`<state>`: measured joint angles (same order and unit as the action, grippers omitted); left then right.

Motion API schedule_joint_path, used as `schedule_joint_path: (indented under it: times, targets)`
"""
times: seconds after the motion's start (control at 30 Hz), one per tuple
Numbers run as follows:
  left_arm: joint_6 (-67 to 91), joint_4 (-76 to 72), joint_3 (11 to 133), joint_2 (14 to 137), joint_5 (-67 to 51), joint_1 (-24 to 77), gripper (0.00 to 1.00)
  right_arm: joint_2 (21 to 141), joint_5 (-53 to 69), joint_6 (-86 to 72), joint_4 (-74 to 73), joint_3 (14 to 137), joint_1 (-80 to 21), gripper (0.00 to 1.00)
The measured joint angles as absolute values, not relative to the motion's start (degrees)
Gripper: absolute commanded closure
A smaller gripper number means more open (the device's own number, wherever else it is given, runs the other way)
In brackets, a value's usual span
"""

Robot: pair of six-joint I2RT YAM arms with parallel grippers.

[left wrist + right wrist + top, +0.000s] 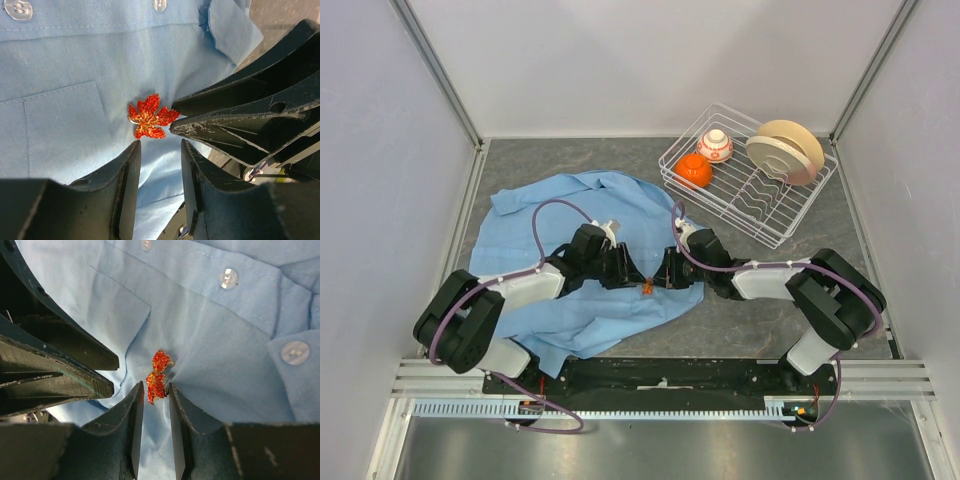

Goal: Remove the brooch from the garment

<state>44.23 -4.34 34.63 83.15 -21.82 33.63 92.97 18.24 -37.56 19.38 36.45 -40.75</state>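
The garment [570,215] is a light blue shirt spread flat on the table, with a chest pocket and buttons showing in the left wrist view [75,65] and the right wrist view [225,340]. The brooch [648,288] is a small glittery orange-red leaf shape pinned beside the pocket [149,117] [159,372]. My left gripper [632,275] [160,142] is open, with its tips just short of the brooch and only fabric between them. My right gripper [662,277] [156,385] faces it from the other side. Its jaws stand narrowly apart, with the brooch's lower lobe between the tips and touching one finger.
A white wire dish rack [750,190] stands at the back right. It holds an orange bowl [693,171], a white and red bowl [715,146] and beige plates [787,150]. White walls enclose the table on three sides.
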Motion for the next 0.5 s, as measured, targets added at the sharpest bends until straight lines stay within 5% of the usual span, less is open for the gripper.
schedule_joint_path:
  times: [0.2,0.5]
  targets:
    - [47.3,-3.7,34.6,82.1,-19.5,33.6,0.41,93.0,20.3,-38.9,22.5,35.8,-40.8,0.66]
    - [54.1,-3.1,35.8,85.6,-20.6,33.6,0.47,93.1,21.1,-39.2,24.6,34.6,-40.6,0.66]
